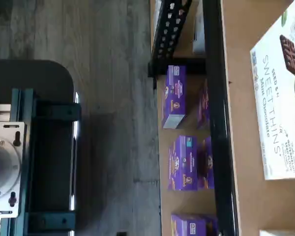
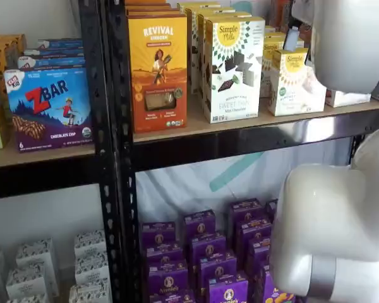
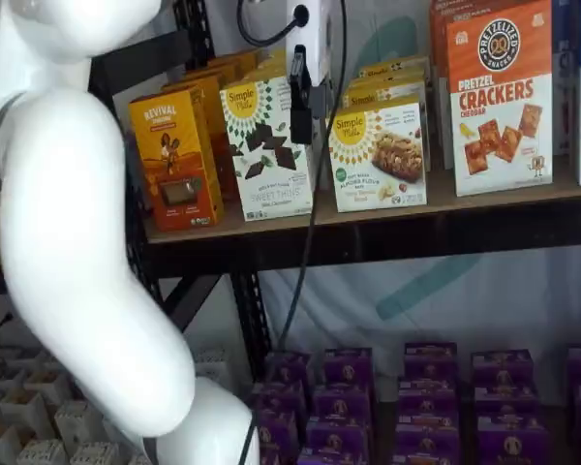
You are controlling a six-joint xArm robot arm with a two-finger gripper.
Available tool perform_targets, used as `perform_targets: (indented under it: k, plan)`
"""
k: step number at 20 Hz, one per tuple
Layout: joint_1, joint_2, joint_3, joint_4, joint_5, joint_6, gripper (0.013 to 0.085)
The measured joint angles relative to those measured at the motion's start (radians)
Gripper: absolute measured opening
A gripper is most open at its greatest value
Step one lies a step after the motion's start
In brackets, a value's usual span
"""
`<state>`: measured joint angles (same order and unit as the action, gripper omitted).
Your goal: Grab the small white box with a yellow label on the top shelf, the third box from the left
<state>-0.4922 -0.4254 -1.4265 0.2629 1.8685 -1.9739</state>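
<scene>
Top shelf (image 3: 484, 208), front edge, left to right: one orange Revival carton (image 3: 172, 160), one tall Simple Mills carton (image 3: 268, 145), then the small white box (image 3: 380, 155), untouched. Black fingers (image 3: 301, 114) hang before the tall carton's right edge, just left of the small box; seen side-on, their gap cannot be told. Nothing grasped yet: approach, closing and lift all remain.

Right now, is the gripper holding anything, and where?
Nothing held. The gripper hangs in front of the top shelf, beside the small white box, with no box between its fingers; open or shut unclear.
</scene>
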Motion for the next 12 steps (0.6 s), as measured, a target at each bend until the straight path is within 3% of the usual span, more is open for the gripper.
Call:
perform_targets:
  k: [2,4,7,9,12]
  plan:
    - [0.038,0.004,-0.018,-0.049,0.030,0.021,0.0850]
    - [0.061,-0.015,-0.011,-0.057,0.037,0.044,0.0850]
    - [0.062,-0.050,0.020,-0.022,-0.003,0.058,0.0850]
    - [0.052,-0.090,0.069,0.015,-0.089,0.056,0.0850]
    - [0.049,-0.127,0.131,0.035,-0.213,0.044,0.0850]
